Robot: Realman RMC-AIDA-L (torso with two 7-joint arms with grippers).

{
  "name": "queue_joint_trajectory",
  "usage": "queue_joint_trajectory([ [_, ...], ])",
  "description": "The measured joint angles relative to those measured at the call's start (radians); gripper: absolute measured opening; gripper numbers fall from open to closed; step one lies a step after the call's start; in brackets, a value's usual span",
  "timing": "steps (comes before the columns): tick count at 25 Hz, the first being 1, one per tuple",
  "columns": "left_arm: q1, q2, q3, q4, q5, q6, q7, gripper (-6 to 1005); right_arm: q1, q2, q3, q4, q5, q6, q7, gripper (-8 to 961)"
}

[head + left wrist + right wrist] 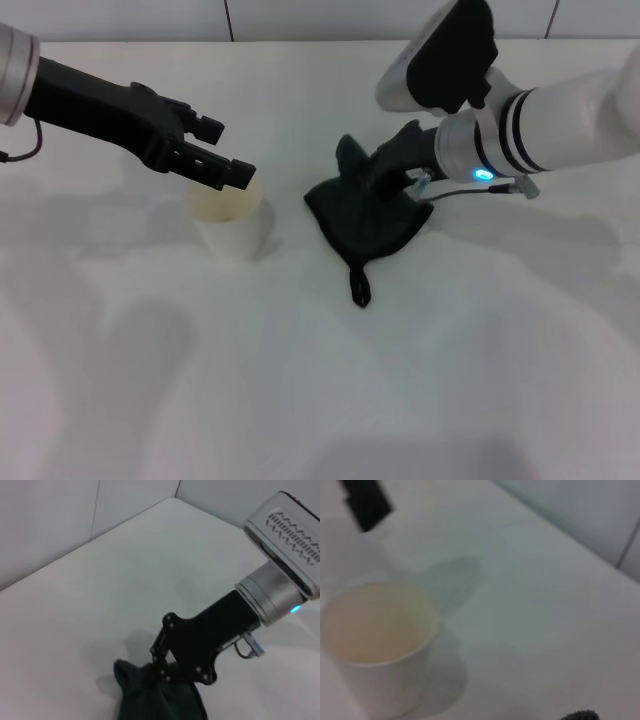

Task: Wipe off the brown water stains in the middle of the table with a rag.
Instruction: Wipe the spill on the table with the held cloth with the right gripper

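Observation:
The dark rag [365, 220] lies bunched on the white table [420, 380] at the middle, its loop strap [360, 290] pointing toward me. My right gripper [375, 180] is shut on the rag's far edge and holds it just above the table. In the left wrist view the right gripper [162, 667] bites into the rag [160, 697]. The brown water stains do not show in any view. My left gripper [228, 150] is open and hovers just above a white paper cup [232, 222], left of the rag.
The paper cup [375, 645] stands upright with a pale brownish inside, a hand's width left of the rag. A wall runs along the table's far edge [300, 42]. Bare table lies in front of the cup and rag.

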Motion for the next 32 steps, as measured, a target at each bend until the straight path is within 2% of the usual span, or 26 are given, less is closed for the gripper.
queue_joint_trajectory([
  [8, -0.001, -0.003, 0.0, 0.0, 0.0, 0.0, 0.0, 893, 0.006, -0.002, 0.009, 0.049, 0.003, 0.021, 0.03, 22],
  [12, 0.0, -0.003, 0.0, 0.0, 0.0, 0.0, 0.0, 893, -0.002, -0.009, 0.03, 0.056, -0.002, -0.014, 0.03, 22],
  [17, 0.005, -0.003, 0.0, 0.0, 0.001, 0.0, 0.0, 893, -0.016, -0.014, 0.114, 0.054, -0.029, -0.115, 0.03, 22],
  [22, 0.006, -0.003, 0.0, 0.0, 0.011, -0.006, 0.0, 893, -0.076, -0.015, 0.215, -0.006, -0.076, -0.182, 0.026, 22],
  [26, 0.006, -0.003, 0.0, 0.0, 0.012, -0.007, 0.0, 893, -0.102, -0.015, 0.206, -0.071, -0.076, -0.247, 0.018, 22],
  [32, 0.004, -0.003, 0.0, 0.0, 0.012, -0.009, 0.002, 893, -0.071, -0.007, 0.118, -0.111, -0.067, -0.376, 0.017, 22],
])
